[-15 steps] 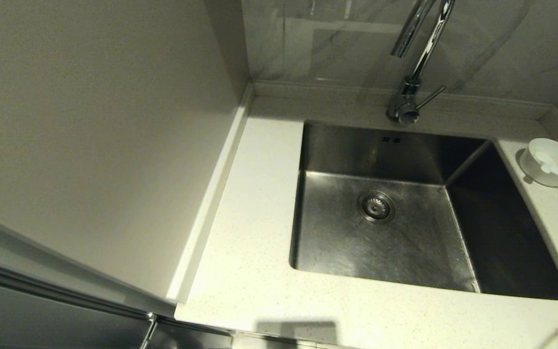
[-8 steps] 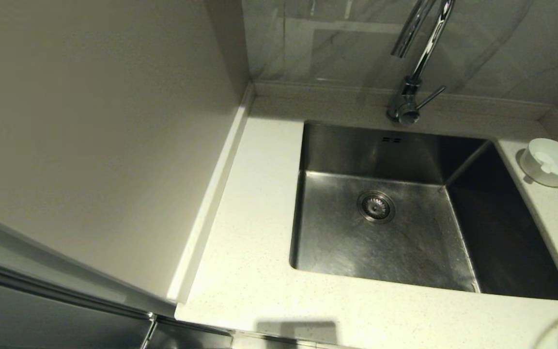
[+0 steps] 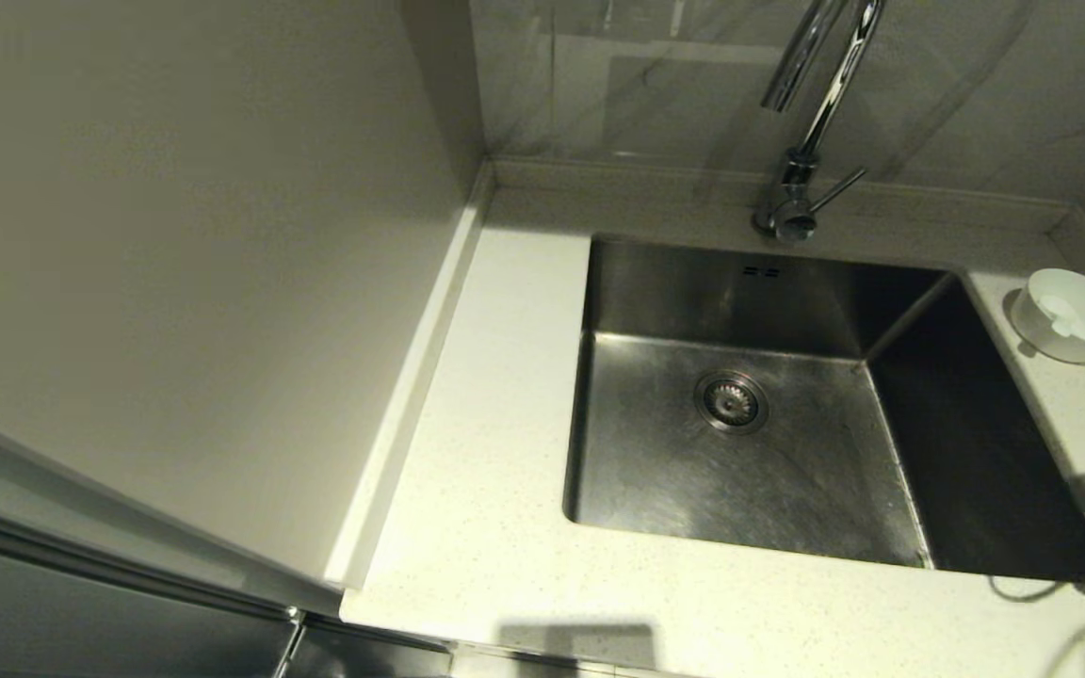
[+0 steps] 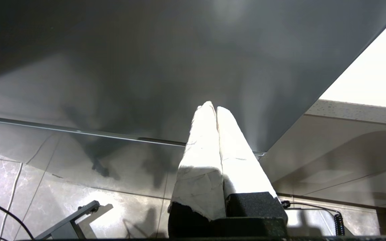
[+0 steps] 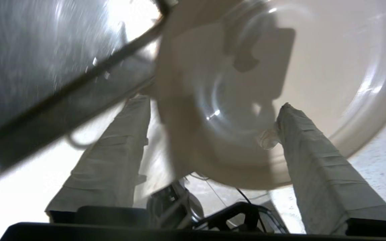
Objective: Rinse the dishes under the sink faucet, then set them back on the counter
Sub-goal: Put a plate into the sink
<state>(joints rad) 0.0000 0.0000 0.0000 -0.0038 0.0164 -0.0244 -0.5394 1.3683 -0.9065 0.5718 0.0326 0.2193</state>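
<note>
A pale speckled counter (image 3: 495, 490) wraps around a square steel sink (image 3: 740, 452) set in the corner of the kitchen, with a plain beige wall panel (image 3: 175, 264) on the left and marbled tile behind. The chrome faucet (image 3: 801, 141) rises at the sink's back edge, its spout over the basin.

On the counter right of the sink sits the small white bowl (image 3: 1075, 315) with the spoon (image 3: 1060, 311) resting inside it. The cream plate (image 5: 263, 93) lies at the near right corner, only its rim showing from above. The right gripper (image 5: 213, 110) is spread wide, one finger on each side of the plate's rim, with the sink's edge just beside it. The left gripper (image 4: 213, 110) hangs low before the dark cabinet front, fingers pressed together, grasping nothing.

Compared with a second ago, the shadow on the counter near the plate has grown and darkened; the bowl and spoon have not moved.
</note>
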